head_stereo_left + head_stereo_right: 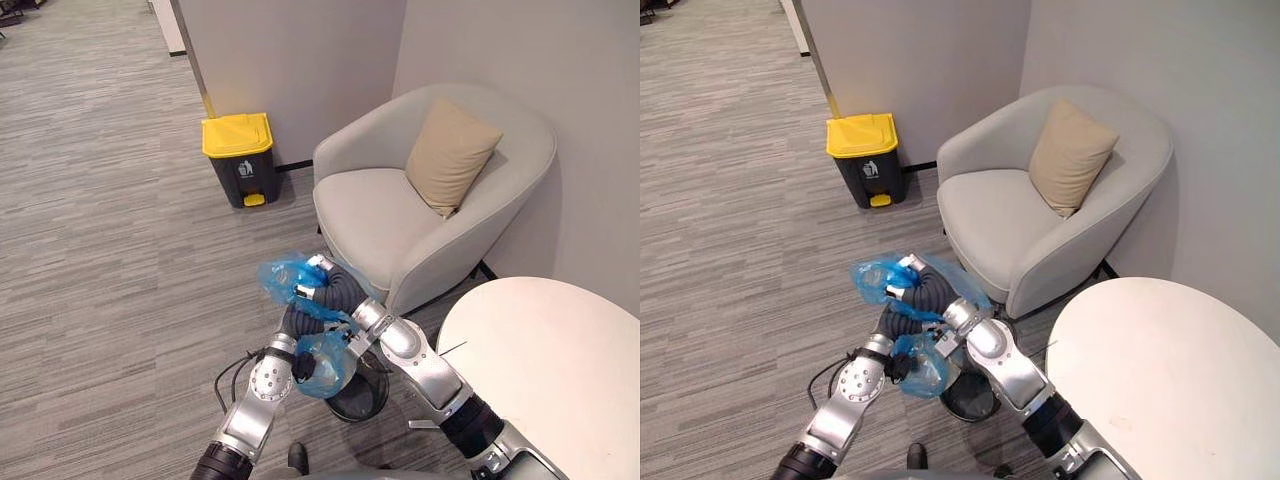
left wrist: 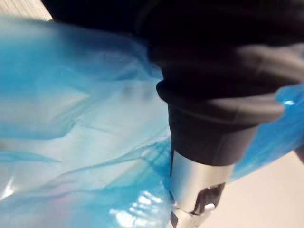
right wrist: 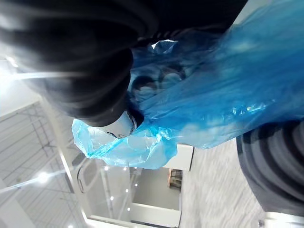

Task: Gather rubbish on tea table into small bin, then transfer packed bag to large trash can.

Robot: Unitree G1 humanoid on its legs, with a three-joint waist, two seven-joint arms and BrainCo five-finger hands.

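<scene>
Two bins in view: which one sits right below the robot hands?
The small black bin beside the white table, directly under the blue bag; the yellow-lidded trash can stands well away.

Both arms stretch forward and cross at the wrists, the right hand just beyond the left hand.

Blue bag conceals part of the left hand. Small bin is largely hidden behind both arms. Surface is cut off at the right edge.
</scene>
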